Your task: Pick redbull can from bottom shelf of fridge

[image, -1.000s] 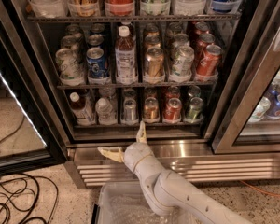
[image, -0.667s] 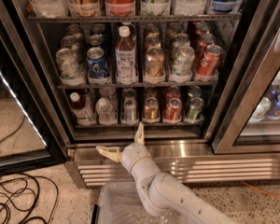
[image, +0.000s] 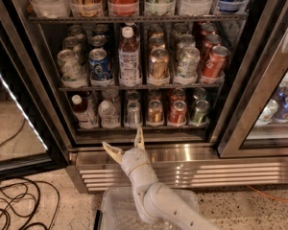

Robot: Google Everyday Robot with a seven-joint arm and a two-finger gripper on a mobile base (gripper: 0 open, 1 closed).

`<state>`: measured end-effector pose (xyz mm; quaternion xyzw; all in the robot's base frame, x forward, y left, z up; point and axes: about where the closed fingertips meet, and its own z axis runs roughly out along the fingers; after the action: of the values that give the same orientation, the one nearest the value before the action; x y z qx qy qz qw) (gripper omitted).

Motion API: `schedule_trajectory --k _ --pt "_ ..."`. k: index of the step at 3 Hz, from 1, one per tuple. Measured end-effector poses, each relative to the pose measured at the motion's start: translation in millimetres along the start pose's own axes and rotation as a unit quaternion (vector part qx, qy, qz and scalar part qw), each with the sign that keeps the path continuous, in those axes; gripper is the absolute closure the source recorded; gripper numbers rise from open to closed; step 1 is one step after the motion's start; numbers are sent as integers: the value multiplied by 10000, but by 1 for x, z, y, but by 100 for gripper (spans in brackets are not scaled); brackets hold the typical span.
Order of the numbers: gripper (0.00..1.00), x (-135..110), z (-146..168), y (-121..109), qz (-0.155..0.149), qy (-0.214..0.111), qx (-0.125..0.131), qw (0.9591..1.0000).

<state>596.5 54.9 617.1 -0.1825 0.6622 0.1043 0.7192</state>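
The fridge (image: pixel 149 153) stands open with a dark inside and a ribbed steel base grille. Its bottom shelf (image: pixel 139 127) holds more cans behind a front row: two small bottles at the left, then the redbull can (image: pixel 134 113), slim and silvery-grey, then a gold-copper can (image: pixel 155 112), a red can (image: pixel 177 113) and a green can (image: pixel 199 112). My gripper (image: pixel 126 144) is open and empty. It sits in front of the steel sill just below the bottom shelf, pointing level toward the fridge. Its right finger (image: pixel 139 139) is right under the redbull can, apart from it.
A taller rack (image: pixel 134 86) above holds several cans and a bottle. The open glass door (image: pixel 12 128) stands at the left, and a second closed door (image: pixel 264 104) at the right. Black cables (image: pixel 14 205) lie on the floor at the left. A clear plastic bin (image: pixel 116 211) sits under my arm.
The gripper has stayed nearly in place, with a slight shift to the left, and its fingers have closed a little. Nothing in the fridge has moved.
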Motion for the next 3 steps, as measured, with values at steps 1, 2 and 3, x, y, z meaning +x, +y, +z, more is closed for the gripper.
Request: schedule_trajectory --k 1,2,3 --pt "27 1 2 -2 -65 -121 323 9994" --pt "38 3 6 -6 -98 -196 648 9977" --pt "39 4 12 -10 -181 -263 974 9947"
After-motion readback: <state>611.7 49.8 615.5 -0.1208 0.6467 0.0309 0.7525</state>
